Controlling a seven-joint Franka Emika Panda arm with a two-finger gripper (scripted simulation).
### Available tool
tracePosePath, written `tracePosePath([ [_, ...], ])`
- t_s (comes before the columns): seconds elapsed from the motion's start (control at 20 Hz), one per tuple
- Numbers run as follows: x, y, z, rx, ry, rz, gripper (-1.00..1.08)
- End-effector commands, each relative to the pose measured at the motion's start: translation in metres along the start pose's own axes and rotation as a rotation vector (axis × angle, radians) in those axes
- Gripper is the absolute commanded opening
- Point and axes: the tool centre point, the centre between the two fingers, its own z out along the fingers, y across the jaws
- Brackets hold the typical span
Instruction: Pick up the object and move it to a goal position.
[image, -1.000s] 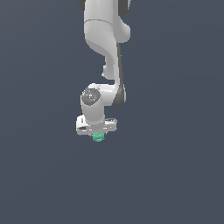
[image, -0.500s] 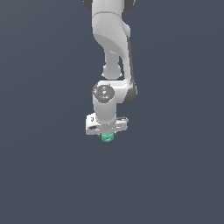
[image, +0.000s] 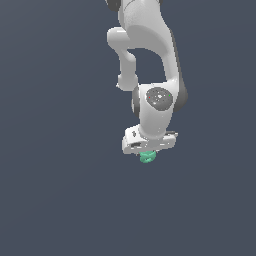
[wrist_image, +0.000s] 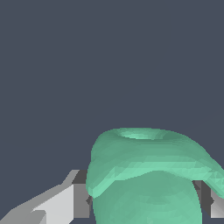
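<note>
My gripper (image: 147, 153) is clamped on the teal object (image: 147, 157); in the wrist view, both fingers (wrist_image: 72, 199) press against its sides.

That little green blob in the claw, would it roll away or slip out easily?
The green blob looks rounded and lumpy, so on a flat surface it might wobble or roll unevenly. The gripper fingers press its curved sides, so it could perhaps slip; it seems rigid.
</note>
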Motion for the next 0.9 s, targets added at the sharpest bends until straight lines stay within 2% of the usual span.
tracePosePath([
  [0.0, 0.010, -0.025, -0.013, 0.000, 0.000, 0.001, -1.00],
  [0.2, 0.024, -0.055, -0.028, 0.000, -0.001, 0.001, -1.00],
  [0.4, 0.033, -0.075, -0.038, 0.000, -0.001, 0.001, -1.00],
  [0.85, 0.041, -0.089, -0.045, 0.001, -0.001, 0.001, -1.00],
])
